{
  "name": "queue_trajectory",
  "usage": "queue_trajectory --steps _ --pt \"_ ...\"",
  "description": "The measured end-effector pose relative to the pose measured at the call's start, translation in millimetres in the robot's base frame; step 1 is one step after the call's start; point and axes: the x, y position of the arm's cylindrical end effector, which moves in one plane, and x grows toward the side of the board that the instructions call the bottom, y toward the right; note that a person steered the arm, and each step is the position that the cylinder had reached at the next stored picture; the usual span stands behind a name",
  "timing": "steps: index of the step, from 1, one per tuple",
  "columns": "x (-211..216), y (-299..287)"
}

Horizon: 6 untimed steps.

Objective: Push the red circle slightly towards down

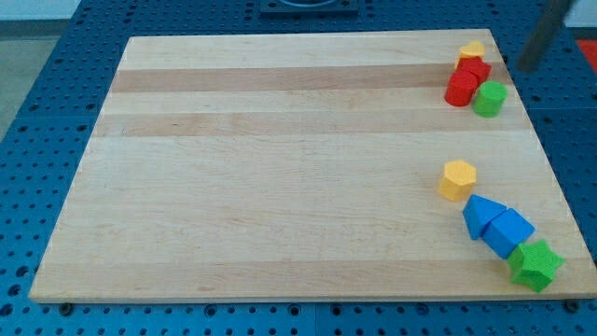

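**Red circle in the far right cluster, with my tip just off the board**

A pale wooden board is shown lying on a blue perforated table top. All the blocks are gathered along the view's right side.

Nearest the view's bottom, a green star-shaped block is seen close to the board's lower right corner. A blue cube-like block is touching it on its upper left, and a blue triangular block is pressed against that cube in turn, so the three form a slanting row. Just above the row, slightly apart from it, a yellow hexagonal block is placed.

Well apart, towards the view's top, a second cluster is found by the upper right corner. A green cylinder is set at the cluster's lower right. The red circle is touching it on the view's left. A second red block is touching the red circle from above, and its shape cannot be made out. A yellow block is partly hidden behind that second red block.

Farthest back, a dark, blurred rod is slanted in from the upper right. My tip is seen just beyond the board's right edge, to the right of the red blocks and not touching any block. No jaws are shown, so it cannot be told whether they are open or closed.
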Motion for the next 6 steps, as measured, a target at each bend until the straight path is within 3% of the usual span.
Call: queue_trajectory --steps 1,2,5,6 --pt "-43.9 -10.6" --pt "-35.9 -32.3" --pt "46.9 -116.1" --pt "105.6 -126.1"
